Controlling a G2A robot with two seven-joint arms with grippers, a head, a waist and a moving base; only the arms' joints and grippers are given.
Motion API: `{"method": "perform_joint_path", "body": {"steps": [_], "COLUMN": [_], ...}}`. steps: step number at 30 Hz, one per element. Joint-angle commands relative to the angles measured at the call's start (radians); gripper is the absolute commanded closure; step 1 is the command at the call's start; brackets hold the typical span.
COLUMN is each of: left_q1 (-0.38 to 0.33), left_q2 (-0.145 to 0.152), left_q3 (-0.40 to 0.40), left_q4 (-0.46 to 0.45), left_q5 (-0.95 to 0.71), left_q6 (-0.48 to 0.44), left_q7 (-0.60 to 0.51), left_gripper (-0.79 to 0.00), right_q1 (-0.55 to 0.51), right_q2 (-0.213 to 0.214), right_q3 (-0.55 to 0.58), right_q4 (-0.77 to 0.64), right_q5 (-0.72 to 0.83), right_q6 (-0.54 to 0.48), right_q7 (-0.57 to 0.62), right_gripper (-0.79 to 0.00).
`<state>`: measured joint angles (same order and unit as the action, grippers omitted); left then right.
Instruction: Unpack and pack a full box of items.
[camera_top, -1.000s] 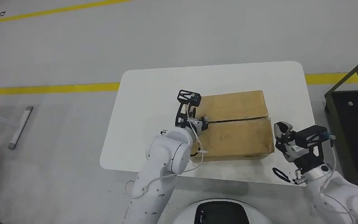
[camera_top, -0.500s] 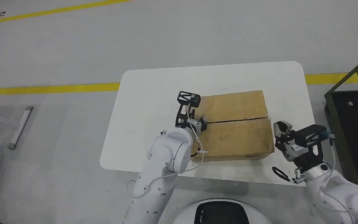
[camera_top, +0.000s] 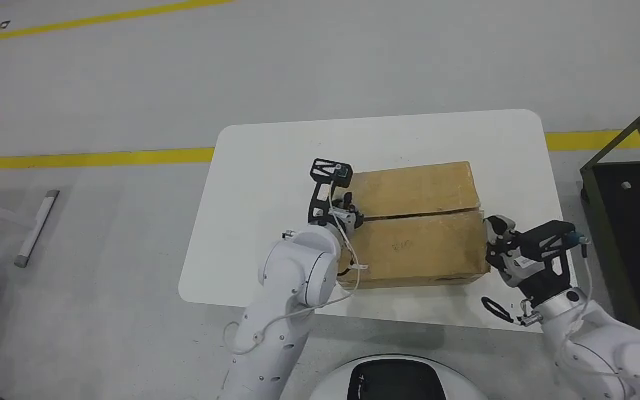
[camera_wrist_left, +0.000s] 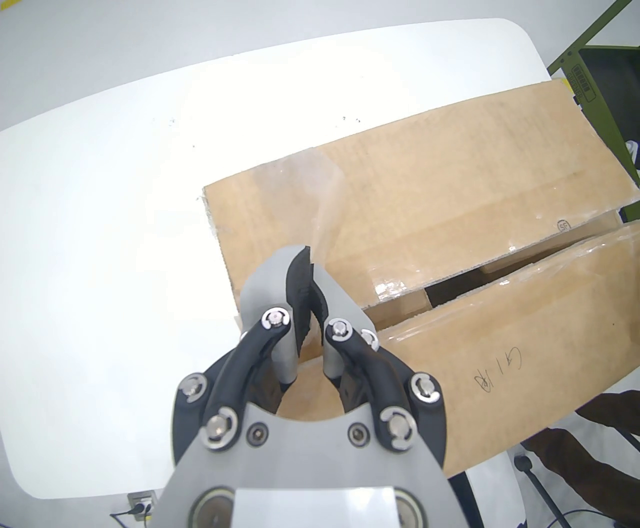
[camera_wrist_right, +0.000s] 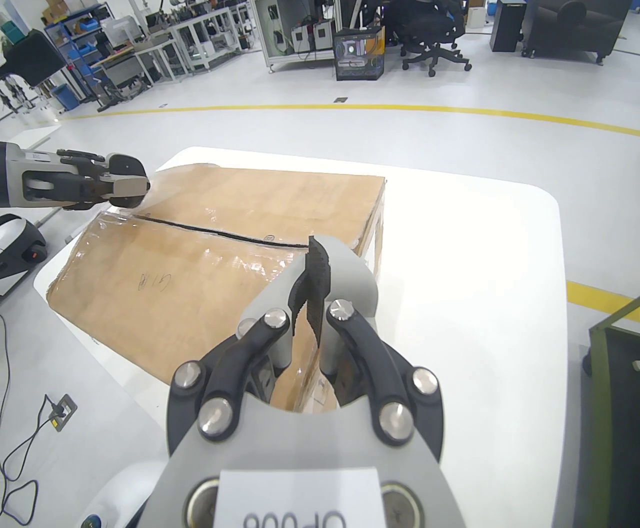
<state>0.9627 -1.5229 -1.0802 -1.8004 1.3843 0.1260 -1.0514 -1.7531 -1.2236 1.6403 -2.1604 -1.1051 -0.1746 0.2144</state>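
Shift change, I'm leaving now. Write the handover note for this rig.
Both shut, the right empty, the left gripping clear tape on the box: left claw at one end of the box, by the seam; right claw at the opposite end.
Box sits on the table, flaps down, seam gaping slightly.
Done: nothing unpacked yet.
Left: open the flaps, unpack, repack.

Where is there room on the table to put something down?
Bare table lies left of the box and in a strip along its far side. Both box ends are crowded by the left gripper and right gripper.
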Motion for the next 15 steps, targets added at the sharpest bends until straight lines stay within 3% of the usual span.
{"method": "perform_joint_path", "body": {"steps": [1, 10, 15], "left_q1": [0.001, 0.025, 0.049], "left_q2": [0.000, 0.004, 0.003], "left_q3": [-0.007, -0.065, -0.111], "left_q4": [-0.010, -0.053, -0.074], "left_q5": [0.000, 0.012, 0.007], "left_q6": [0.001, 0.043, 0.128], "left_q7": [0.004, 0.090, 0.119], "left_gripper": [0.000, 0.000, 0.000], "right_q1": [0.004, 0.027, 0.045], "right_q2": [0.000, -0.001, -0.002], "right_q3": [-0.006, -0.033, -0.054], "right_q4": [0.001, 0.014, 0.037], "right_q5": [-0.001, 0.007, 0.015], "right_q6": [0.001, 0.000, -0.006], "right_q7": [0.002, 0.001, 0.007], "right_gripper": [0.000, 0.000, 0.000]}}
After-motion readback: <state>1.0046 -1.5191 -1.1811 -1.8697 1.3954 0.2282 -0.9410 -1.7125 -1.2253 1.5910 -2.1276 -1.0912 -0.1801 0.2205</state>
